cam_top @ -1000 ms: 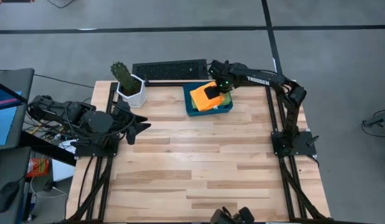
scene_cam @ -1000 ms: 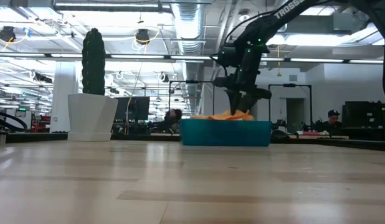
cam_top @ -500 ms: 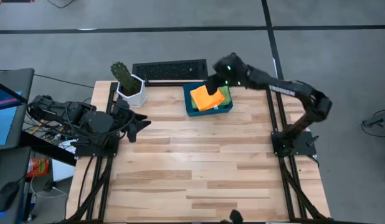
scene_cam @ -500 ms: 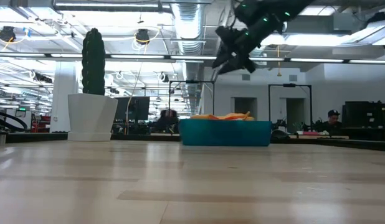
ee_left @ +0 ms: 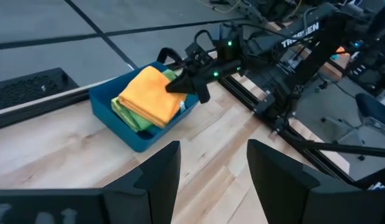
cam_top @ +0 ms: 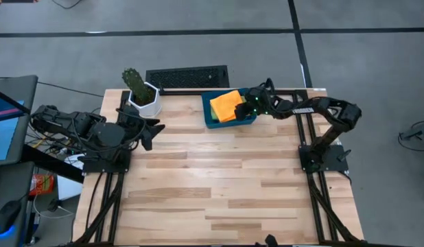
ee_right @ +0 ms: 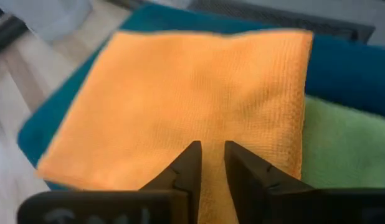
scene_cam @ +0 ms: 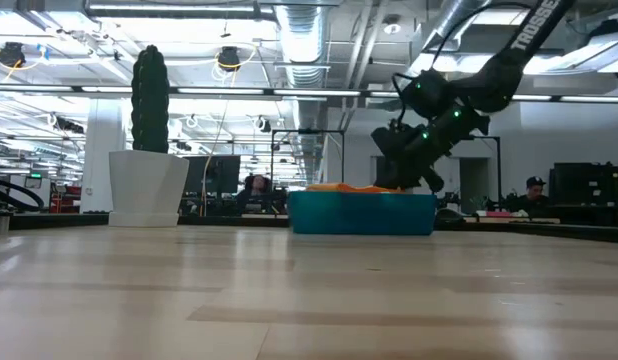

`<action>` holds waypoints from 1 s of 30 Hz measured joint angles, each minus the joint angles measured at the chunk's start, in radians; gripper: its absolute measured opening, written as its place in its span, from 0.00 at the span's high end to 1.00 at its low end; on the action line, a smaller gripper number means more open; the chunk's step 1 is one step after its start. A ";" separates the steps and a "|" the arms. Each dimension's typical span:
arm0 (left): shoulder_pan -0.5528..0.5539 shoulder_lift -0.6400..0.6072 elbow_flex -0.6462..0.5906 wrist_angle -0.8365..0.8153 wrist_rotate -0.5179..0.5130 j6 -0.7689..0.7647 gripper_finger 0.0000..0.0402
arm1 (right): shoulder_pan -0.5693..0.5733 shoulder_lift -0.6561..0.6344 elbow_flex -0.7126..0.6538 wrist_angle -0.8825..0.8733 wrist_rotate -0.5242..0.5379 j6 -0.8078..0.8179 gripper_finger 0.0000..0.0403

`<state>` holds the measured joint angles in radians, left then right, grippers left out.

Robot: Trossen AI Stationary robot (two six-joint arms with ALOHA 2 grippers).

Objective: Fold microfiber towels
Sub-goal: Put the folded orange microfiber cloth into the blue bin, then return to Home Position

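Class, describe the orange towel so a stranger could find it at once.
Find the wooden table, then the blue tray at its far edge beside the potted cactus. The orange towel lies folded on top in that tray, the only orange cloth, over a green towel.

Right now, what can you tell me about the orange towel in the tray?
The orange towel is a soft, finely woven cloth, folded flat into a rough square, lying on top of the pile in the blue tray. It rests on a green towel that shows at one side. The right hand sits low at its edge with fingers nearly together; whether it pinches the cloth I cannot tell.
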<state>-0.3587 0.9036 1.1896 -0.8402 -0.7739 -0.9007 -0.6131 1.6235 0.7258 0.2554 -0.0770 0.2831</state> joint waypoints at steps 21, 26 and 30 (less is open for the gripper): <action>0.000 0.124 0.000 -0.009 0.055 0.018 0.56 | -0.010 -0.912 0.099 -0.215 -0.289 -0.057 0.78; 0.000 0.187 0.000 -0.008 -0.066 0.111 0.56 | 0.028 -1.159 0.093 -0.343 -0.291 0.053 0.78; 0.003 0.195 -0.001 -0.011 -0.240 0.073 0.56 | 0.079 -1.311 -0.009 -0.451 -0.291 -0.015 0.78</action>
<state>-0.3555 1.0986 1.1884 -0.8511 -1.0139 -0.8280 -0.5338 0.3125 0.7165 -0.1959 -0.3676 0.2685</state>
